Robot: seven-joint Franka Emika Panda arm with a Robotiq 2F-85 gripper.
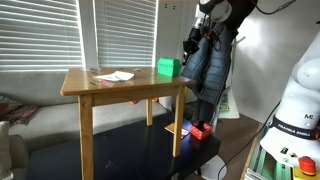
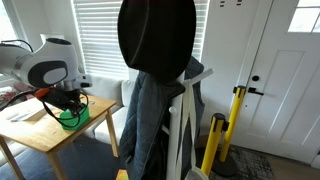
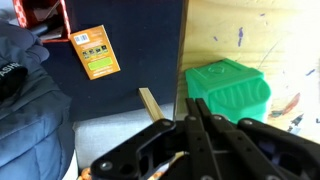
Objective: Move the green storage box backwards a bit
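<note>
My claw (image 3: 193, 108) looks pressed together with nothing pinched in it, and in the wrist view it hangs short of the green storage box (image 3: 228, 90) without touching it. The box sits at a corner of the desk (image 3: 290, 40), just beside the side edge, with dark floor (image 3: 130, 40) below that edge. In an exterior view the claw (image 2: 70, 103) appears right over the box (image 2: 72, 118), though I cannot tell there whether any gap is left. In an exterior view the box (image 1: 167, 67) stands well apart from the white papers (image 1: 115, 75) lying nearer the middle of the desk.

I judge the shove is not yet begun, and the edge is my main worry. The box looks light and plain-sided, so contact off its middle would likely spin it, and a corner could swing out over the side edge and drop. Pressing down on its top instead of meeting a side wall might tip or pin it. The coat (image 1: 210, 65) hangs just beside this corner, and a wide sweep of my arm could snag it
</note>
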